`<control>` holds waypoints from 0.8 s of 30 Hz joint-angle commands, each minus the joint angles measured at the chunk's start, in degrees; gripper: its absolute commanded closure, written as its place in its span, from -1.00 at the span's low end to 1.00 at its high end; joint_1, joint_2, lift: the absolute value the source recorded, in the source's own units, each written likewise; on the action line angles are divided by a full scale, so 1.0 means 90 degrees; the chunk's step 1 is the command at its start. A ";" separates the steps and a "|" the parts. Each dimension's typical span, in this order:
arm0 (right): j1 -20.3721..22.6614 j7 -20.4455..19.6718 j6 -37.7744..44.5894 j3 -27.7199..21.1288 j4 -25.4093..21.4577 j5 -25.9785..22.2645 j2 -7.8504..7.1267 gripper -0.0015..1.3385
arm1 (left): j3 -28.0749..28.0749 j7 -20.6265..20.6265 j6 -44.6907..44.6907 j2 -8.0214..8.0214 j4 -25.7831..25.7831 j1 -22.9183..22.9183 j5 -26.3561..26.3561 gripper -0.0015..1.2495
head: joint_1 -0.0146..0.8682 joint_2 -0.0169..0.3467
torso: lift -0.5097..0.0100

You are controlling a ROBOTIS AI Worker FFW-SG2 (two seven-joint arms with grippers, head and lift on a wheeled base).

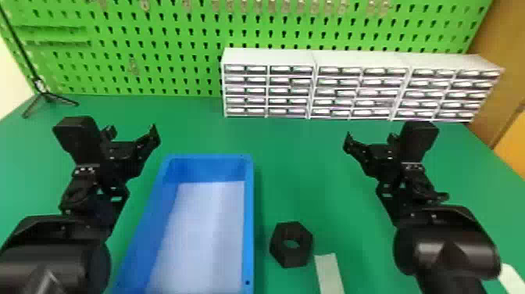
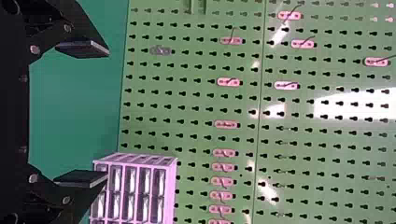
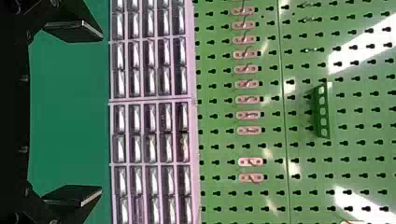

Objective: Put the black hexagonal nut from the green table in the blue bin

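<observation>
The black hexagonal nut (image 1: 291, 244) lies flat on the green table (image 1: 300, 168), just right of the blue bin (image 1: 249, 219), and does not touch its wall. Over the table left of the bin is my left gripper (image 1: 133, 132), its fingers wide apart; the left wrist view shows the left gripper (image 2: 83, 113) with nothing between its fingers. My right gripper (image 1: 369, 140) is farther back than the nut and to its right. In the right wrist view the right gripper (image 3: 74, 113) is open and holds nothing.
White drawer cabinets (image 1: 312, 84) stand at the back against the green pegboard (image 1: 175, 51). A pale strip (image 1: 329, 273) lies on the table beside the nut, towards the front. A small black tripod (image 1: 49, 97) stands at the back left; another white object (image 1: 511, 276) shows at the front right.
</observation>
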 commanded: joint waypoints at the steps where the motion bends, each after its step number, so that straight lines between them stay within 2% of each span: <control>1: 0.0096 0.0009 0.0387 -0.0032 -0.0249 -0.0104 -0.0114 -0.78 | 0.0001 0.0000 0.0000 0.0000 0.0000 0.0009 0.0011 -0.46 | 0.59 -0.76 | 0.59; 5: 0.0184 0.0077 0.0856 -0.0032 -0.0483 -0.0329 -0.0320 -0.78 | 0.0010 0.0000 0.0000 0.0000 -0.0010 0.0009 0.0011 -0.46 | 0.59 -0.76 | 0.59; 10: 0.0242 0.0351 0.1501 -0.0090 -0.0806 -0.0446 -0.0495 -0.78 | 0.0030 0.0000 0.0000 0.0000 -0.0019 0.0009 0.0011 -0.46 | 0.59 -0.76 | 0.59; 14: 0.0252 0.0790 0.2057 -0.0217 -0.1069 -0.0358 -0.0534 -0.78 | 0.0030 0.0000 0.0000 0.0000 -0.0019 -0.0001 0.0011 -0.46 | 0.59 -0.76 | 0.59; 21: 0.0262 0.1943 0.3024 -0.0510 -0.1646 0.0423 -0.0534 -0.78 | 0.0049 0.0000 0.0000 0.0000 -0.0029 -0.0001 0.0011 -0.46 | 0.59 -0.76 | 0.59; 22: 0.0271 0.2040 0.3102 -0.0510 -0.1704 0.0472 -0.0564 -0.78 | 0.0059 0.0000 0.0000 0.0000 -0.0039 -0.0001 0.0011 -0.46 | 0.59 -0.76 | 0.59; 24: 0.0311 0.2099 0.3200 -0.0442 -0.1821 0.0326 -0.0739 -0.78 | 0.0088 0.0000 0.0000 0.0000 -0.0059 0.0009 0.0011 -0.46 | 0.59 -0.76 | 0.59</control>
